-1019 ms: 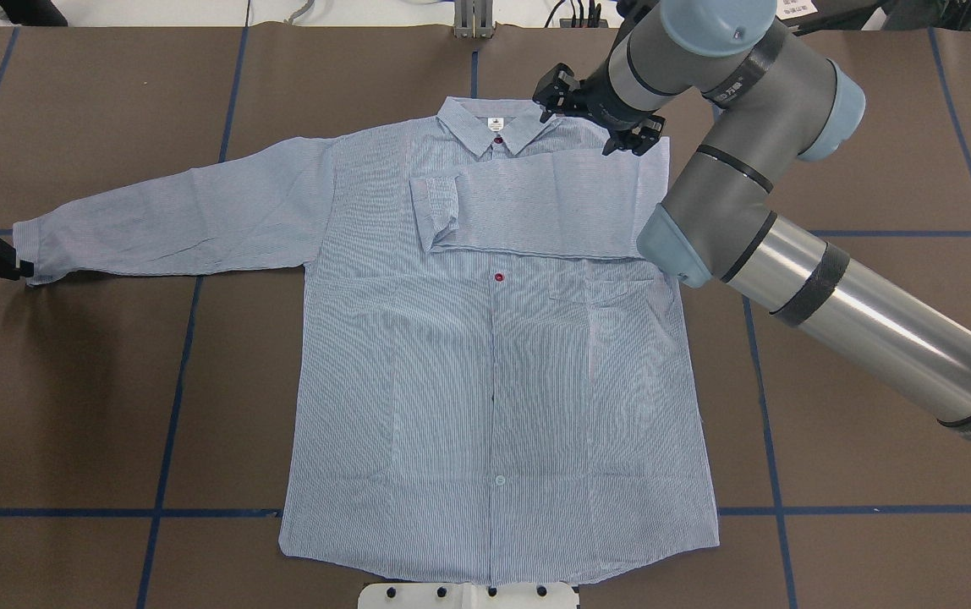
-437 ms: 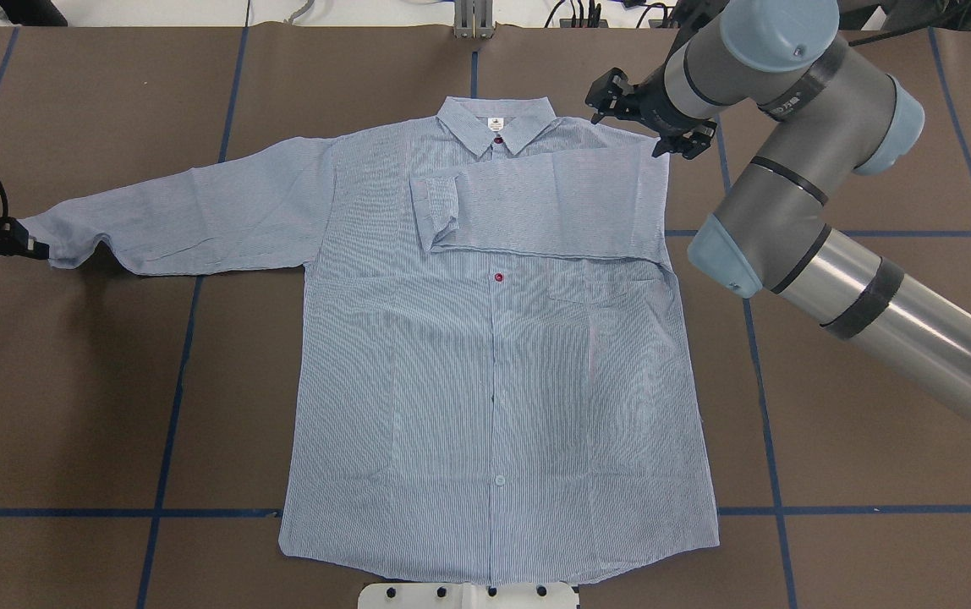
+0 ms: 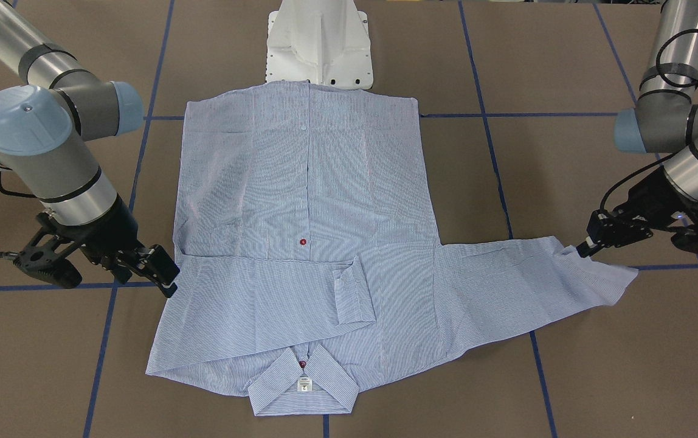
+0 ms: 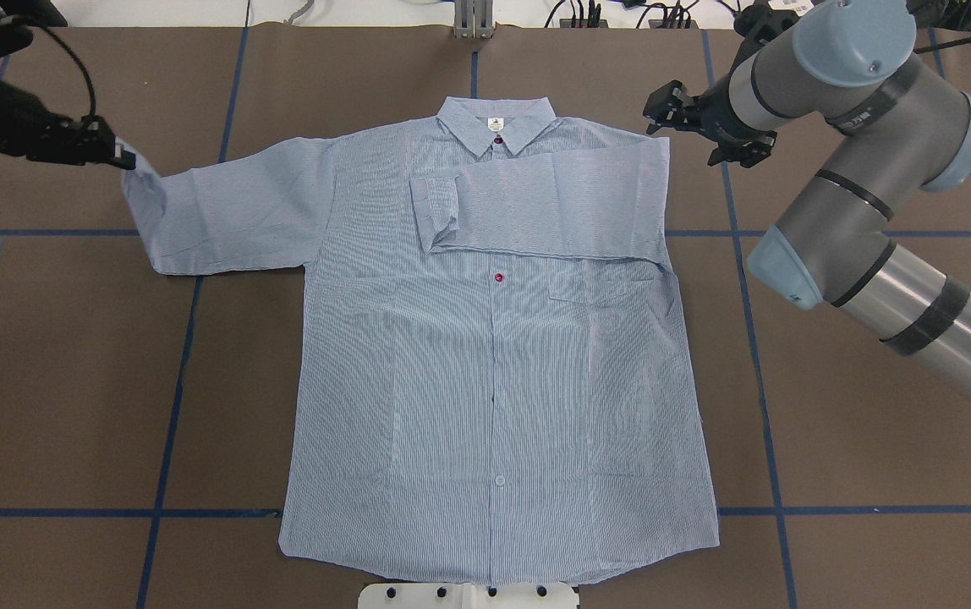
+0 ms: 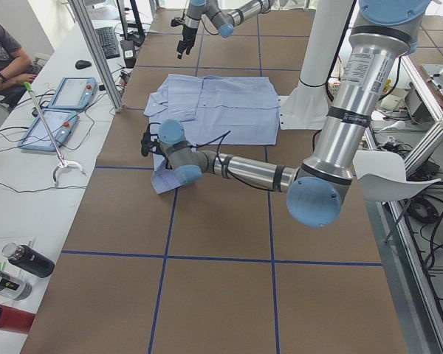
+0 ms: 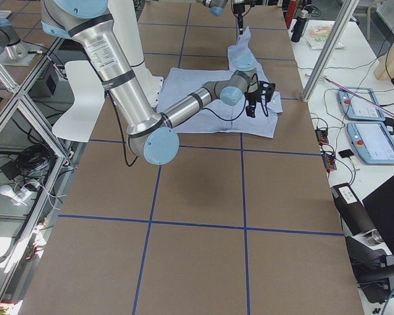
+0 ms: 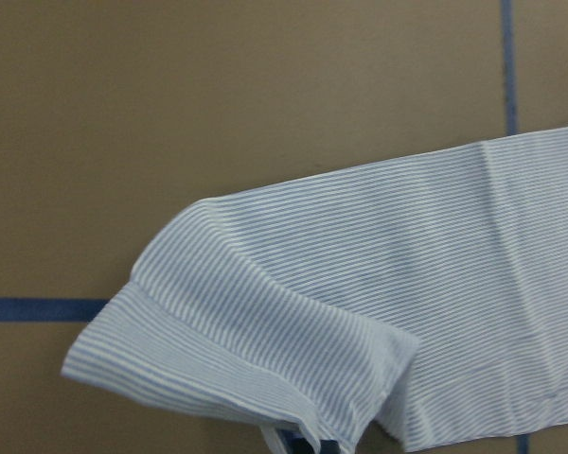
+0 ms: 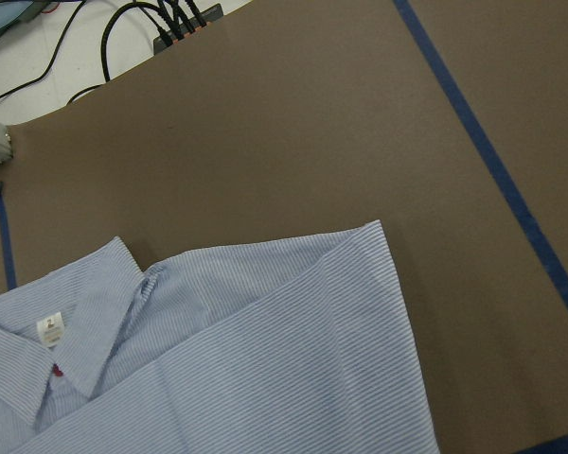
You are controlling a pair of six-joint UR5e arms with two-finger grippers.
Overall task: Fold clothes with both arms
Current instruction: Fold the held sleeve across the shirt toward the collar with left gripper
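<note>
The light blue striped shirt [image 4: 494,381] lies face up on the brown table, collar at the far side. Its right sleeve [image 4: 536,207] is folded across the chest. My left gripper [image 4: 122,156] is shut on the cuff of the other sleeve [image 4: 223,211] and holds it raised off the table; the wrist view shows that cuff [image 7: 246,359] hanging below the camera. My right gripper [image 4: 697,128] hovers open and empty just beyond the shirt's right shoulder, touching nothing. In the front-facing view the left gripper [image 3: 583,248] pinches the cuff and the right gripper [image 3: 109,277] stands beside the folded sleeve [image 3: 264,298].
The white pedestal base [image 4: 469,596] sits at the hem edge. Blue tape lines [image 4: 172,397] cross the table. A side bench holds control tablets [image 5: 63,110] and bottles [image 5: 26,259], with a person [image 5: 0,55] seated at its far end.
My left gripper has lifted the cuff and carried it right and toward the far side, bunching the sleeve shorter. The right gripper has moved right, off the shoulder.
</note>
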